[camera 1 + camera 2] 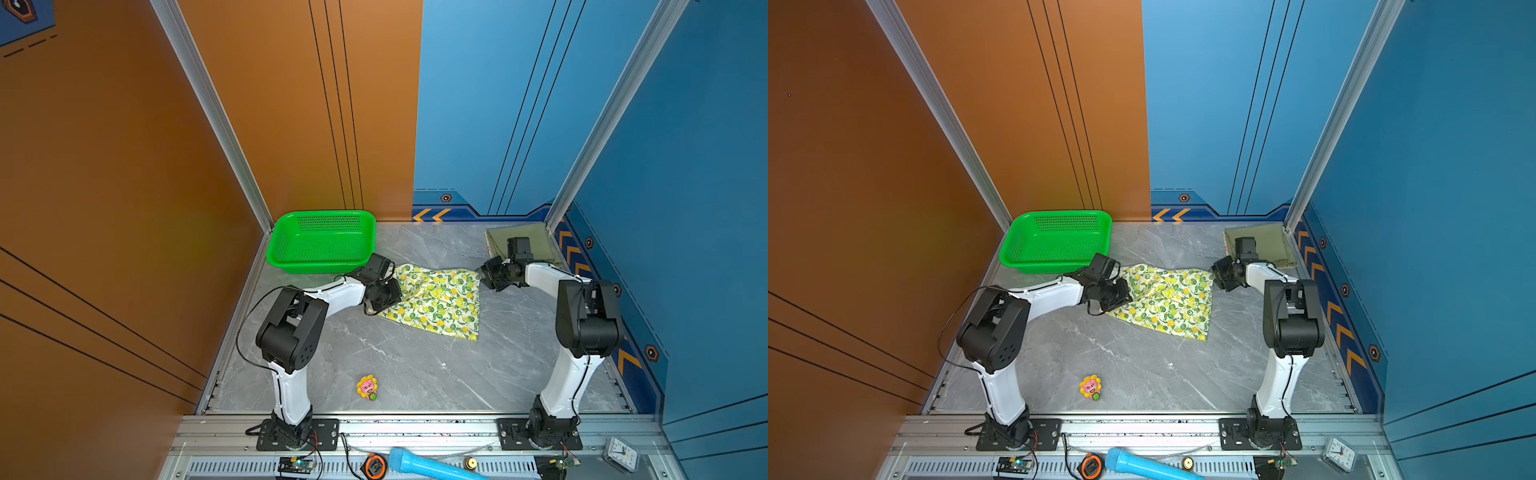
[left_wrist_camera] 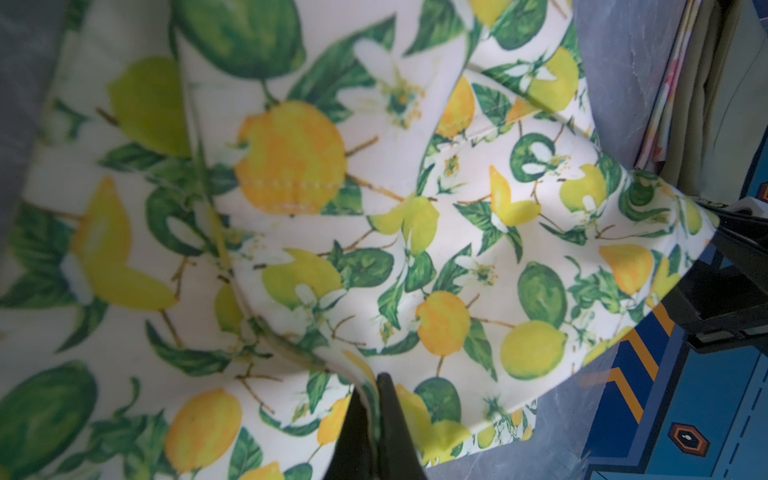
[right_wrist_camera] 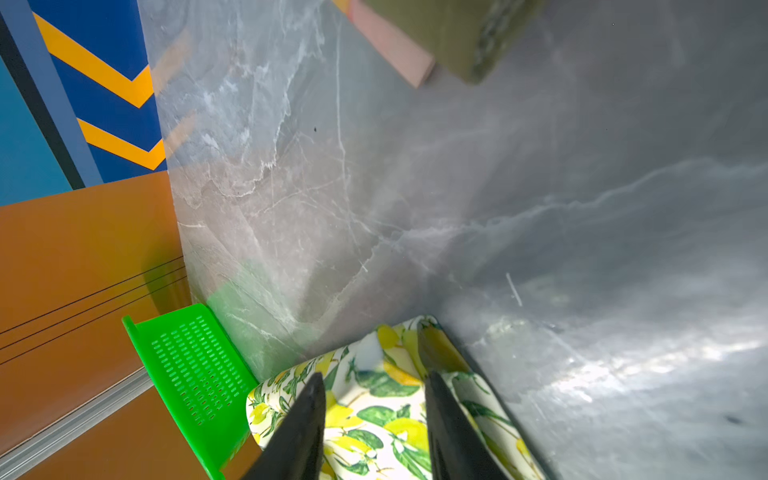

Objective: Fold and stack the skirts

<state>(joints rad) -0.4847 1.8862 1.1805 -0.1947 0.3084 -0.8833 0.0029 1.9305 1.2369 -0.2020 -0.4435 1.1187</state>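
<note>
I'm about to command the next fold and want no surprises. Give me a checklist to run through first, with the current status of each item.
1. Pinch by left gripper on lemon skirt: ok, jaws shut on its edge.
2. Grip by right gripper: not ok, jaws stand apart over a corner of the cloth.
3. Cloth lying flat: not ok, ridged and creased between the grippers.
4. Stack ready: ok, olive skirt lies folded on floral skirt in the far right corner.
5. Cloth clear of toy: ok, it sits apart near the front edge.
</note>
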